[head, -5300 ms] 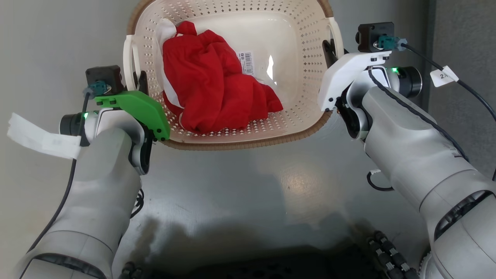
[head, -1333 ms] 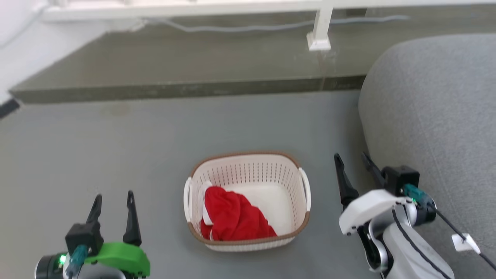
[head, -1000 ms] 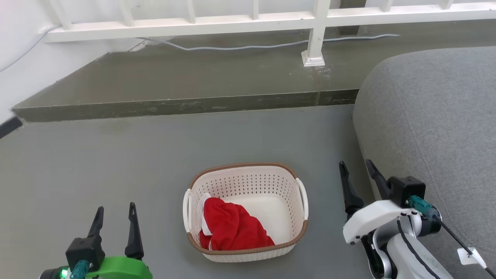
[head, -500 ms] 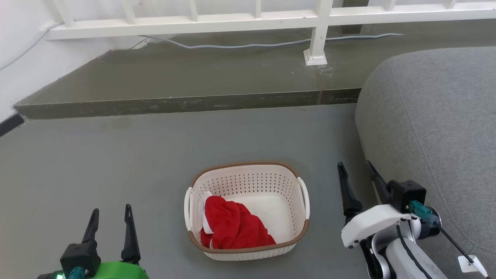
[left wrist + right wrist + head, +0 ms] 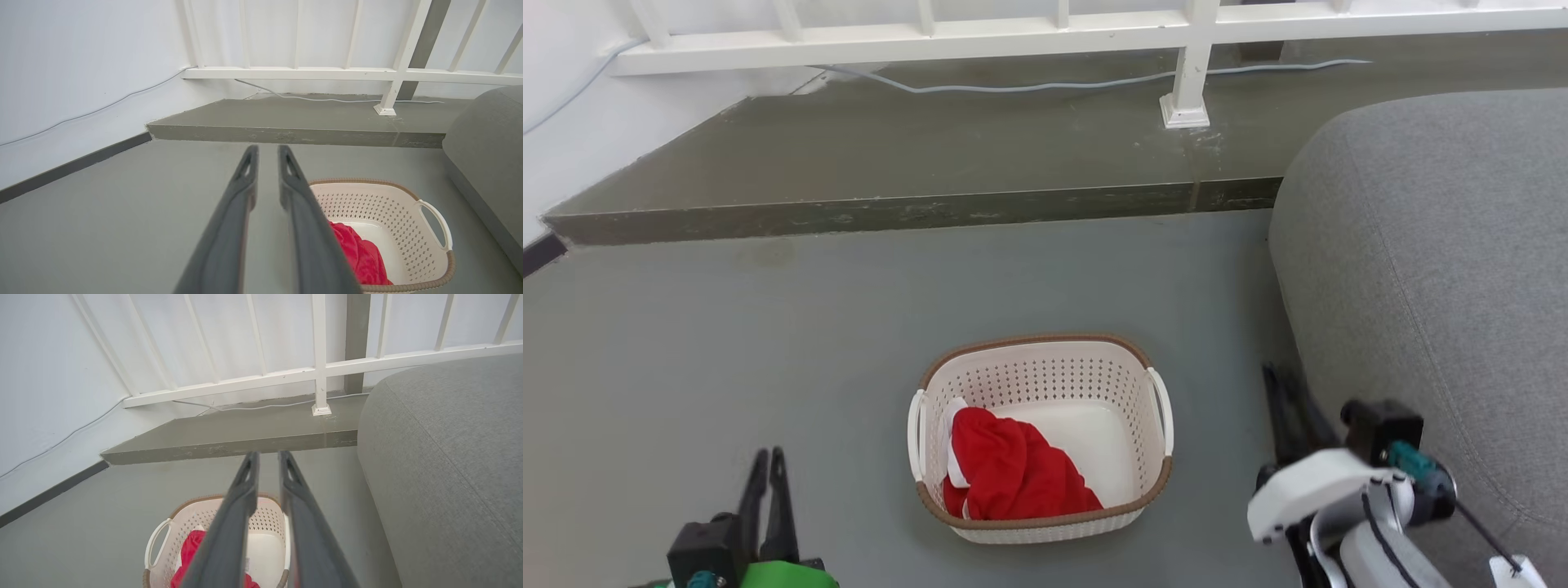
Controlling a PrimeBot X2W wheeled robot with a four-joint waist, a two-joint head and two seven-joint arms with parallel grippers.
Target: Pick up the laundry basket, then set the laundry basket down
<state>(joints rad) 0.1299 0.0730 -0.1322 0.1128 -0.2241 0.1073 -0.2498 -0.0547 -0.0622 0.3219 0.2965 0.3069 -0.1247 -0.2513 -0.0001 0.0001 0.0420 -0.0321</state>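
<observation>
The basket (image 5: 1045, 380) stands on the grey floor (image 5: 768, 343), low of centre in the head view, with the sofa (image 5: 1421, 245) at its 3 o'clock and the step (image 5: 890, 163) at 12. The left gripper (image 5: 769, 454) hangs at the basket's 8 o'clock and the right gripper (image 5: 1281, 377) at 3. Both are well apart from the basket and empty, with fingers drawn nearly together and only a slim gap between them in each wrist view.

The perforated plastic shell looks stiff and light. The load is one soft red cloth (image 5: 1013, 474) bunched toward the 7 o'clock corner, so a lift would likely tip a little to that side. The perforated walls offer little purchase, and the woven-look rim is broad. The best holds appear to be the two white loops, the left handle (image 5: 916, 433) at 9 and the right handle (image 5: 1165, 408) at 3, taken together to keep it level.

The right gripper is blurred in the head view, so its finger gap is hard to read there. A white scrap beside the cloth cannot be identified. In the left wrist view a finger (image 5: 310, 228) covers the basket's left side, and in the right wrist view the fingers cross its middle.
</observation>
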